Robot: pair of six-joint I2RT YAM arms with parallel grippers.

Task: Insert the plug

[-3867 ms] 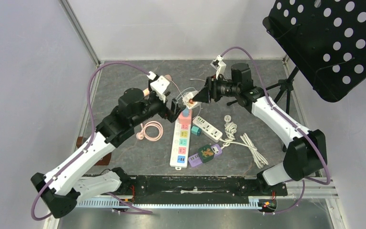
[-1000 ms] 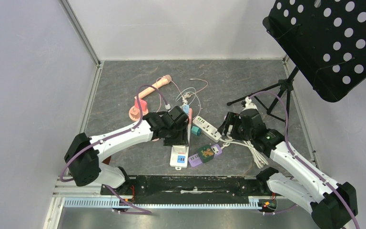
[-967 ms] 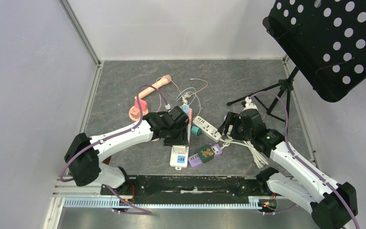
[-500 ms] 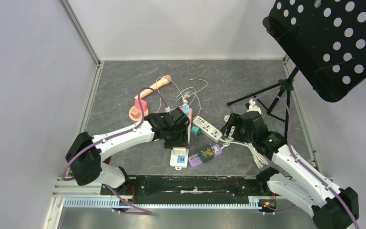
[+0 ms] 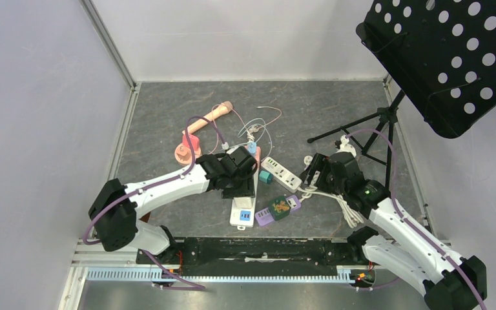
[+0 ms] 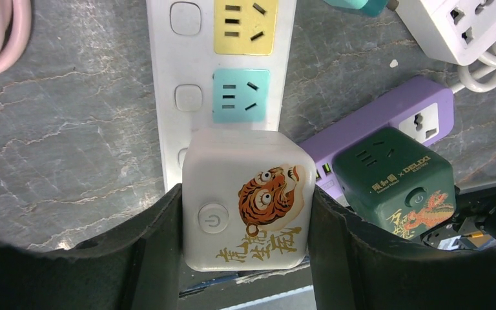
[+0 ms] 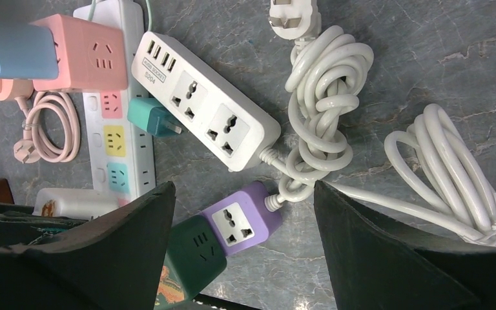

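In the left wrist view a white cube plug with a tiger print and a power button sits between my black fingers. My left gripper is shut on its two sides. The cube is over the long white power strip, just below the strip's teal socket. Whether its pins are seated is hidden. From above, the left gripper covers the strip's middle. My right gripper hangs open over the coiled white cable, holding nothing.
A dark green cube is plugged into the purple block. A white multi-socket strip with coiled white cables, a teal plug, a pink cube and a pink cable lie around. A tripod stands at the right.
Both arms came down from the far middle some seconds ago. Over the last second the right gripper drifted slightly right; the left gripper stayed on the white cube.
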